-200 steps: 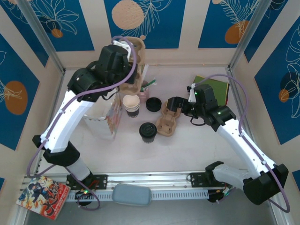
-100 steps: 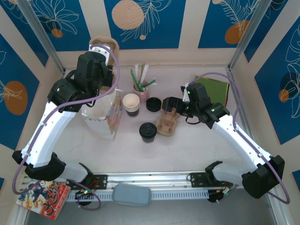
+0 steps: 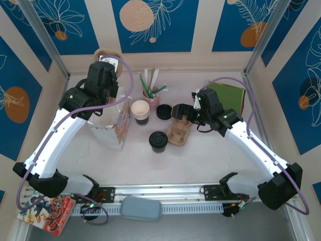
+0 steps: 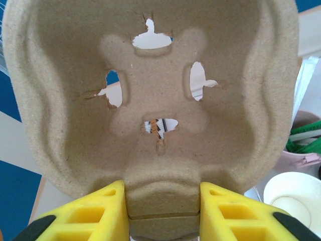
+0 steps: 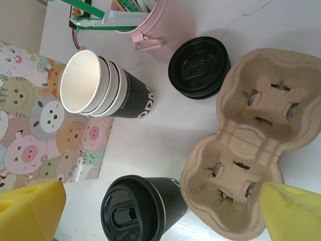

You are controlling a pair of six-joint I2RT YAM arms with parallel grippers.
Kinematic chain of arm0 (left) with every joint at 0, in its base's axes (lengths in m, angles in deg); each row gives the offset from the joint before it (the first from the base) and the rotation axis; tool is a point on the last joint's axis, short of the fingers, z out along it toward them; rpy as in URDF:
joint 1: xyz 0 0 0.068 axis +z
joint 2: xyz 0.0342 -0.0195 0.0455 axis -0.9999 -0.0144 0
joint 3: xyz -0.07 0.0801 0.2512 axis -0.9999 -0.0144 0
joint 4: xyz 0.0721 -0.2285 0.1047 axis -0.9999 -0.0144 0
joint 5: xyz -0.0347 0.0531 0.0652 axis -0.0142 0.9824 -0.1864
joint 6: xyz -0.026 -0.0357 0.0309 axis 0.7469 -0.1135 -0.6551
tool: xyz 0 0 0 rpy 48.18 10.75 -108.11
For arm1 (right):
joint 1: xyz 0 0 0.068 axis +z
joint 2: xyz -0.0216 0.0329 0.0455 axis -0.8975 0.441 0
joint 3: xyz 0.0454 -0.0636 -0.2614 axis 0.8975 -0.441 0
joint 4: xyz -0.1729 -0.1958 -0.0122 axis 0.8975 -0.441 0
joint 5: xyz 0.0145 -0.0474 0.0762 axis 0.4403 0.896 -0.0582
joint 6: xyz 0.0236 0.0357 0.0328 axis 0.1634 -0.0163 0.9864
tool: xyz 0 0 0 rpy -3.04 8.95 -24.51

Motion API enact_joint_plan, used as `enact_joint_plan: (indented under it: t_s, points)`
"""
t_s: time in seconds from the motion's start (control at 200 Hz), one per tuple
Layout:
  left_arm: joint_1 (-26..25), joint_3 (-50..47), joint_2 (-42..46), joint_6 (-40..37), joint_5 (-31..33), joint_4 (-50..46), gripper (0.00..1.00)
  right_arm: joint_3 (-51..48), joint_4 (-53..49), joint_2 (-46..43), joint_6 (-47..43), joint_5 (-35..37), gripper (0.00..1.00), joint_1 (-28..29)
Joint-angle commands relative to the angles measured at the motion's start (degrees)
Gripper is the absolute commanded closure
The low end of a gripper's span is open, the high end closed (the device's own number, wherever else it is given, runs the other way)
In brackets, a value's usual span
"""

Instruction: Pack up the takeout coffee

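Left gripper [image 4: 163, 203]: clenched on the middle tab of a pulp carrier [image 4: 150, 75], one yellow finger [image 4: 85, 216] at each side of the tab; from above we find the pair raised over the back rim of the bag [image 3: 108, 128], at 10 o'clock of the table [image 3: 200, 160].

Right gripper [image 5: 160, 211]: released, jaws wide apart; from above we place it at 12 o'clock of a second carrier [image 3: 179, 131], above it and not touching.

Coffee [image 3: 158, 141]: one, upright on the table near its middle, black lid on; bag at its 9 o'clock, a little apart; second carrier at its 3 o'clock, just beside it, and whether they touch we cannot tell; in the right wrist view it sits low between the two yellow fingers.

Cup stack [image 3: 141, 111]: lidless, open mouth up, at 11 o'clock of the coffee, just beside the bag's printed side.

Loose lid [image 3: 164, 111]: black, flat on the table, at 12 o'clock of the coffee, between cup stack and second carrier.

Pink pot [image 3: 152, 95]: holds green and white sticks; at 1 o'clock of the cup stack.

Green pad [image 3: 228, 95]: at 2 o'clock of the table, by the right wall.

Magazine [image 3: 46, 211]: at 7 o'clock, beyond the table's near edge.
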Motion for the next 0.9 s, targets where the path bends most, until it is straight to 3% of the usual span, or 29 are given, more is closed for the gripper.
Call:
enact_joint_plan:
  t_s: [0.0,0.615,0.895]
  points:
    - [0.7,-2.2,2.1,-0.6,0.4,1.7,0.66,2.2,0.4,0.8,0.8,0.9,0.01,0.5]
    - [3.8,-14.1,7.7,7.3,-8.8,-2.7,0.66,2.5,1.1,3.3,1.2,0.0,0.01,0.6]
    - [6.7,-13.3,5.8,9.5,-14.8,-8.8,0.66,1.8,1.3,3.1,1.3,0.1,0.01,0.6]
